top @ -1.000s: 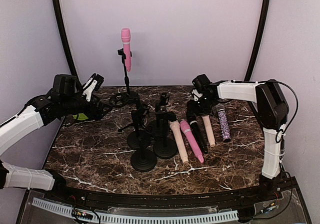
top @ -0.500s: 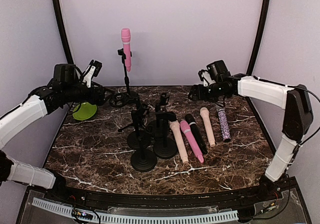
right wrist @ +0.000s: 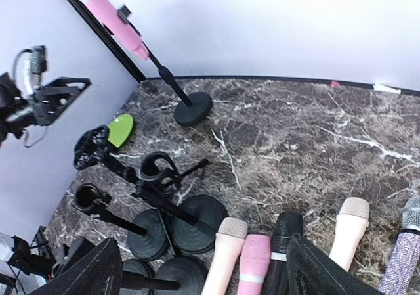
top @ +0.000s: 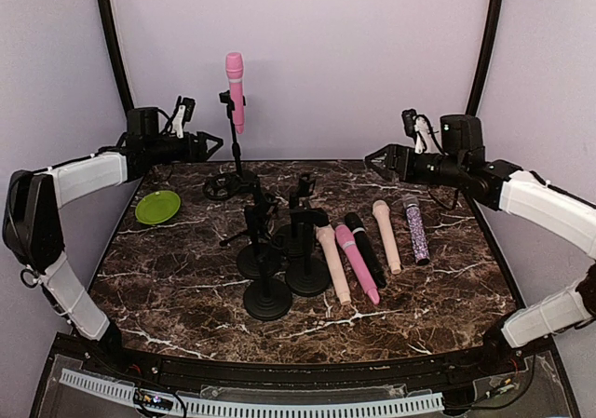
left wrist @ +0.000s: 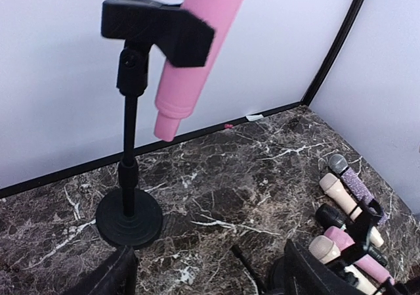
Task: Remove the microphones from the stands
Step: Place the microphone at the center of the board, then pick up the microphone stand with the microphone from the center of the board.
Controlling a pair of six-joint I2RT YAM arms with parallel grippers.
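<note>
A pink microphone sits upright in the clip of a tall black stand at the back of the table. It also shows in the left wrist view and the right wrist view. My left gripper is open and empty, raised just left of the stand below clip height. My right gripper is open and empty, raised above the table's back right, well apart from the stand.
Several empty black stands cluster mid-table. Several loose microphones lie in a row to their right, among them a pink one and a glittery one. A green dish lies at the left.
Both arms have swung toward the back. My left gripper moved beside the tall stand. My right gripper lifted away from the row of loose microphones.
</note>
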